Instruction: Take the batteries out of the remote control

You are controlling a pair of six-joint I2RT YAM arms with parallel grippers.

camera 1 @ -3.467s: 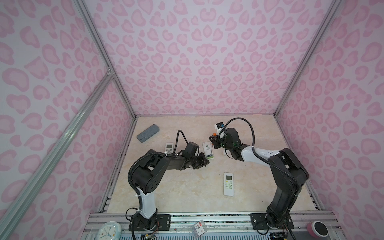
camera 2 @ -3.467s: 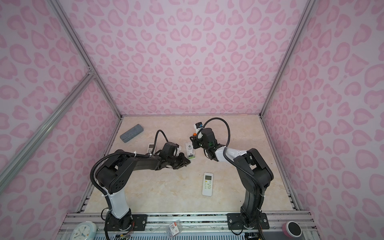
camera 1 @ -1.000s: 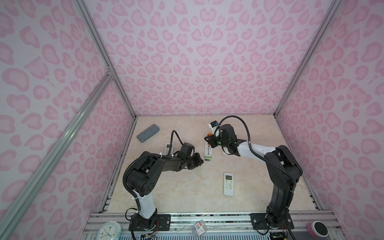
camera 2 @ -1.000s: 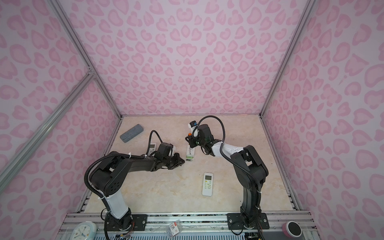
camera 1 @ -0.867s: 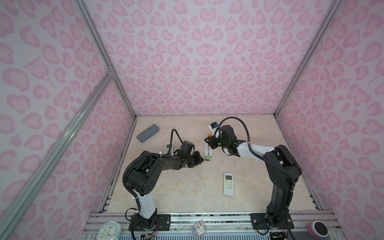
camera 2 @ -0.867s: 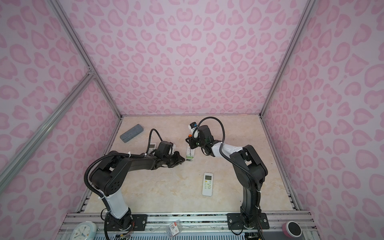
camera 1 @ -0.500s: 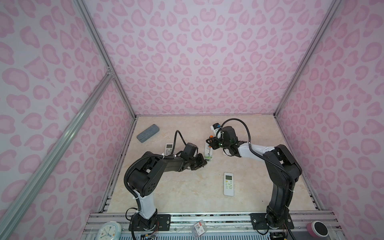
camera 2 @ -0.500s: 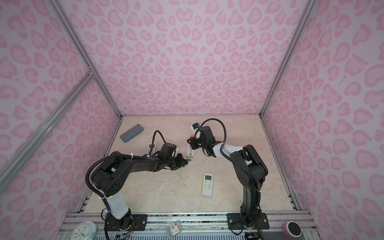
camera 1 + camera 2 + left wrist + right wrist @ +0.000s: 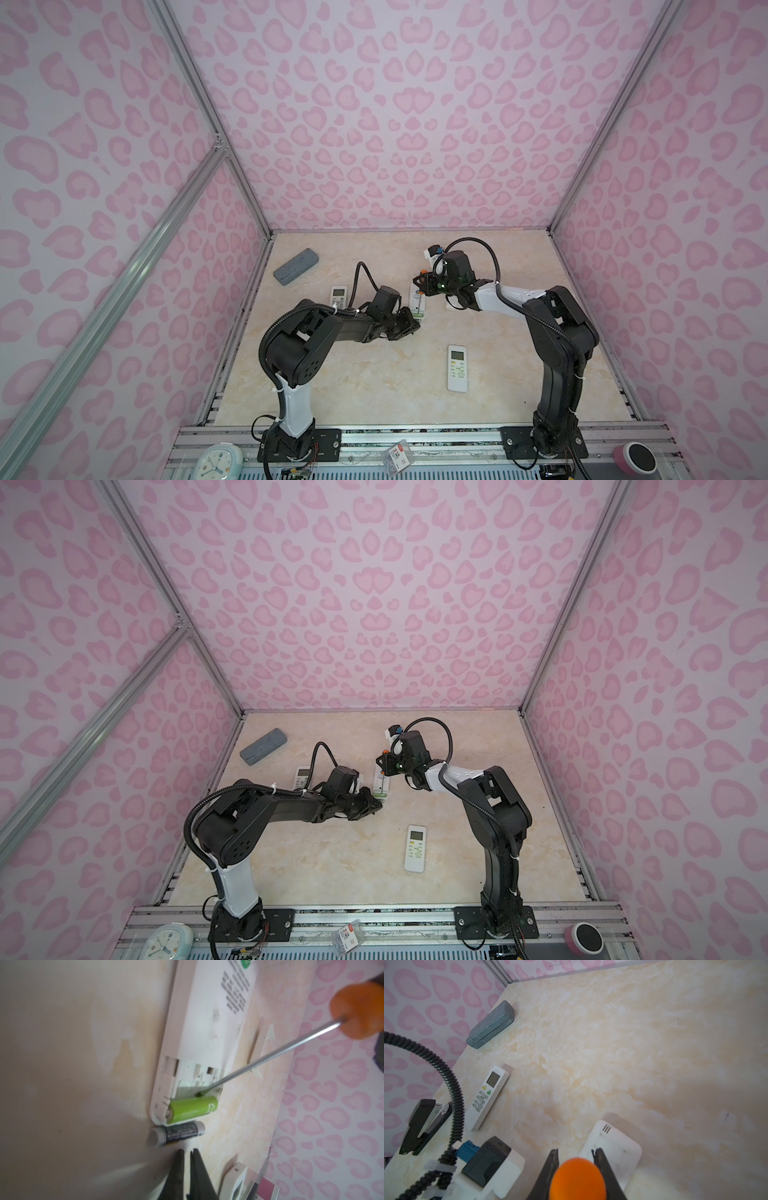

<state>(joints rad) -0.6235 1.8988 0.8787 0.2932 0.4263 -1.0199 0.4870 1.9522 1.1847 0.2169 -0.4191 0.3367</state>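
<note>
1. Batteries, location: one bright green cylindrical battery (image 9: 192, 1110) lies across the far end of the open compartment in the white plastic remote control (image 9: 207, 1032). One dark cylindrical battery with grey ends (image 9: 176, 1134) lies outside, on the beige marbled tabletop (image 9: 83, 1064), just beside that same end.
2. Remote control, position: it lies face down with the printed label up and the compartment uncovered. In both top views it sits between the two claws.
3. State of the right claw (image 9: 576, 1150): closed on the orange-handled screwdriver (image 9: 357, 1007), with the handle clamped between the jaws. The bare metal shaft slants down into the compartment. Its tip rests against the side of the green battery.
4. State of the left claw (image 9: 187, 1150): the fingers are almost together with only a thin slit between them, and they hold nothing. The tips sit low over the tabletop, near the dark battery but apart from it.
5. A small white rectangular cover plate (image 9: 260, 1049) lies on the tabletop just beside the remote control, under the shaft.
6. Other items: a second white remote (image 9: 486, 1097) lies face up. A grey oblong case (image 9: 491, 1024) lies near the back corner. A third white remote (image 9: 457, 368) lies face up, well apart.
</note>
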